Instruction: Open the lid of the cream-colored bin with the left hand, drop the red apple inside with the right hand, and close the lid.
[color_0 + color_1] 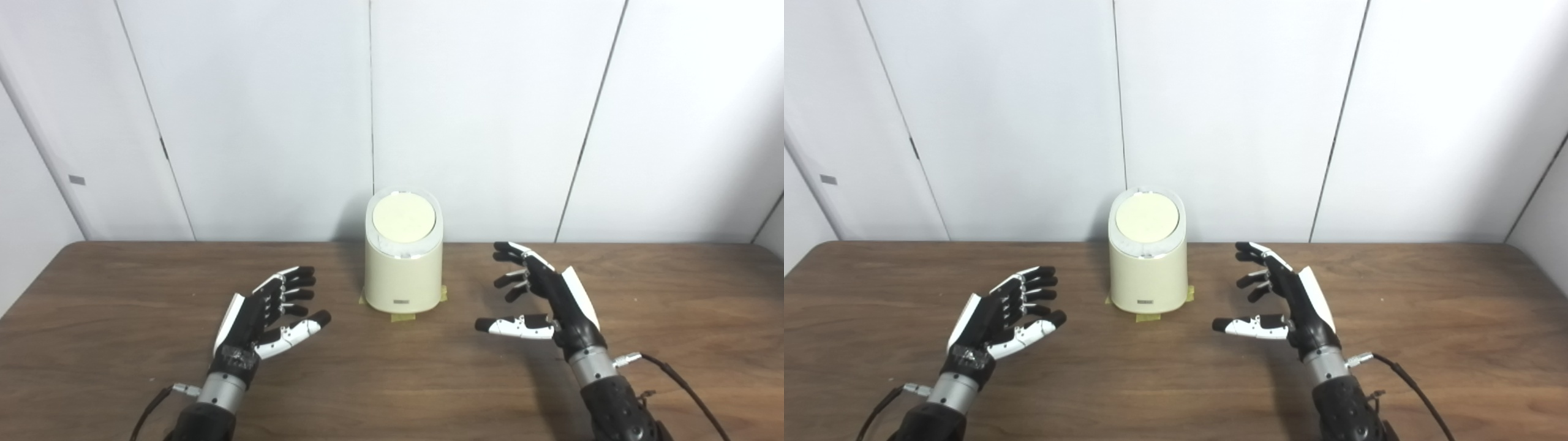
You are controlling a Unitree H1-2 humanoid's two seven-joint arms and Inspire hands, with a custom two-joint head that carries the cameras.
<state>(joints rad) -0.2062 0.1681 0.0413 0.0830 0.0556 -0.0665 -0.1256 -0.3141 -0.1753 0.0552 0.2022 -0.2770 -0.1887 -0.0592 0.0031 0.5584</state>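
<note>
Left eye view: bin [403,269] lid shut, between empty spread hands.

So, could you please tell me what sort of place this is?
Probably a robot test setup: a bare wooden table against plain white wall panels, with one cream-colored bin taped in place.

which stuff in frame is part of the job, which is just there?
Job: cream-colored plastic bin, its round lid shut; left hand and right hand, both open and empty. No red apple visible.

Just there: brown wooden table, yellow tape tabs under the bin, white wall panels.
</note>
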